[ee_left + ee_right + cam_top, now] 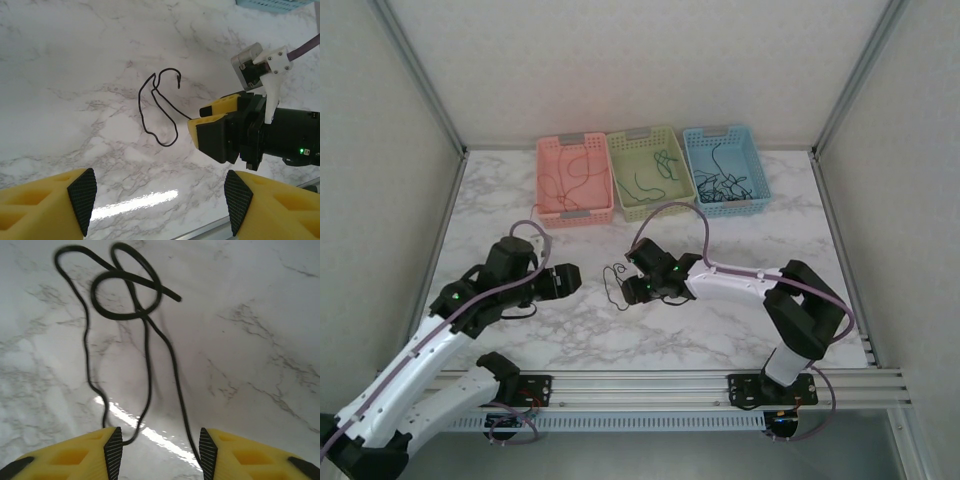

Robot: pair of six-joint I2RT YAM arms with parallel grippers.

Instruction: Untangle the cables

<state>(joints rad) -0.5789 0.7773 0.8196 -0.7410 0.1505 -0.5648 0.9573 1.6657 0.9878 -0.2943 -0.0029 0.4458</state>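
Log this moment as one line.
black cable: looped on table | left pincer: open, empty | right pincer: open, cable strands between its tips

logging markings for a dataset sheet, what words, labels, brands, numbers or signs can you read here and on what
No text can be read in these pictures.
Grey tabs on the pink basket, green basket and blue basket: too small to tell whether anything is printed.
Yellow jaws of the left gripper and right gripper: plain, no print.
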